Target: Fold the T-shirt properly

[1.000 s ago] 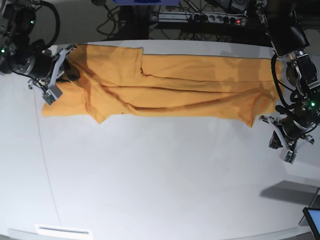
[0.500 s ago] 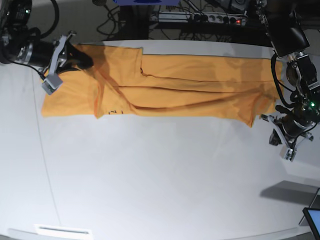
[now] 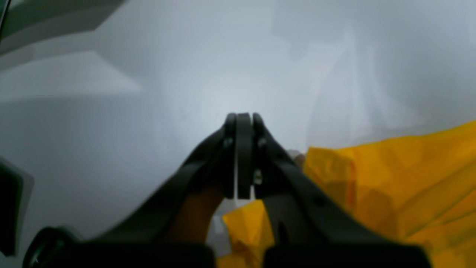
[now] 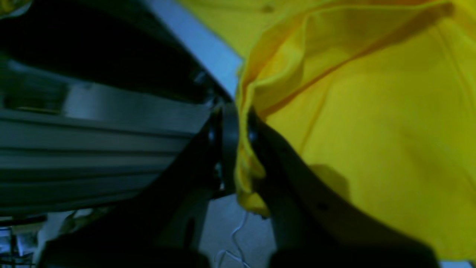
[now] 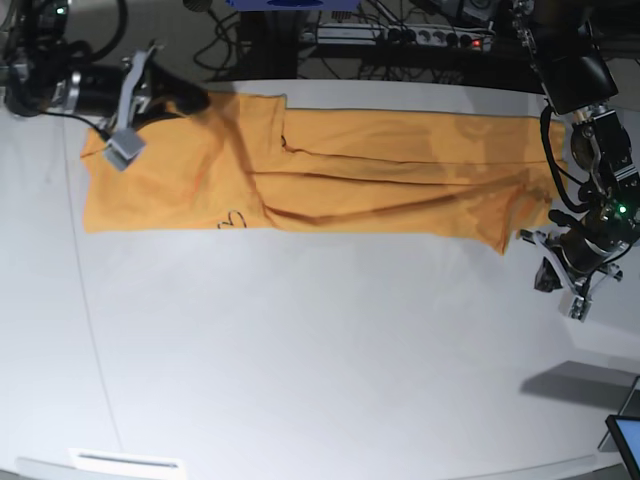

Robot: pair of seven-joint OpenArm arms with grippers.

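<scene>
From my seat: right gripper (image 4: 238, 149) is pinching a fold of the T-shirt (image 5: 330, 170) between its fingers. Left gripper (image 3: 243, 156) is clamped on nothing, shirt edge just beside its fingers.

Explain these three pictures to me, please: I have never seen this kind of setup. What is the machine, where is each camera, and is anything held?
This is a two-armed robot at a white table. One camera looks down from above; the other two sit on the wrists, looking along the grippers. An orange-yellow T-shirt lies stretched out along the table's far side. The right gripper is shut on a fold of the shirt at one end. The left gripper is shut on nothing, beside the other end.
</scene>
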